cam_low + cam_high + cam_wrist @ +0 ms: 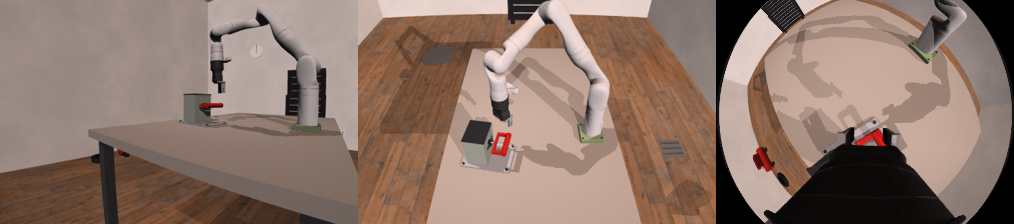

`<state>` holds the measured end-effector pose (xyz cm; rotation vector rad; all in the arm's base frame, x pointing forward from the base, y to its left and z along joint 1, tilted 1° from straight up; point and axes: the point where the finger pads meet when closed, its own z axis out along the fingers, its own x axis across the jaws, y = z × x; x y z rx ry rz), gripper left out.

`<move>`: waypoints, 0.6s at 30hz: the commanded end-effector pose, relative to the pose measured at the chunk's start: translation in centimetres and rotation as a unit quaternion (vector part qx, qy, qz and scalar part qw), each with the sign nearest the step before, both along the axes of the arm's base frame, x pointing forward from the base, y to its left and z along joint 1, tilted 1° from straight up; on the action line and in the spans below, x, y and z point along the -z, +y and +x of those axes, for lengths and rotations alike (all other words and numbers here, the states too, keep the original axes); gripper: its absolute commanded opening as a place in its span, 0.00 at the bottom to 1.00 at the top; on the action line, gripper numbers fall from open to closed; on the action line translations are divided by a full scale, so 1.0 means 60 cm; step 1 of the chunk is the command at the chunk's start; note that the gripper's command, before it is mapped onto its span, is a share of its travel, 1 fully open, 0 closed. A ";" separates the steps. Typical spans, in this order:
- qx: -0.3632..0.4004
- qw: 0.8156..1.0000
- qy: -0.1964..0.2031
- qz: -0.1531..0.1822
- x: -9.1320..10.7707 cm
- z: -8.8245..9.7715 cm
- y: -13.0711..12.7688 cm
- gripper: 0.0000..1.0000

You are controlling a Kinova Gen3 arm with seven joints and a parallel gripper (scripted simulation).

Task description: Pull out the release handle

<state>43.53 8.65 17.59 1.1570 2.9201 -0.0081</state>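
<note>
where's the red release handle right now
In the top view the red release handle's grip sits on the table's left half, sticking out of the grey housing over the base plate; the open gripper hangs above it.

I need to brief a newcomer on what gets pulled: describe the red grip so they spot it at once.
On the tan table, find the grey-green box with a black top, standing on a metal plate. The grip is the loop sticking out level from its side facing the arm's green base. It is the only bright red thing on the table.
</note>
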 end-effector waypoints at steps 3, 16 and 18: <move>-0.021 1.000 0.000 0.001 0.000 0.001 0.010 1.00; -0.058 0.998 -0.001 0.001 0.000 0.002 0.025 1.00; -0.058 0.998 -0.001 0.001 0.000 0.002 0.025 1.00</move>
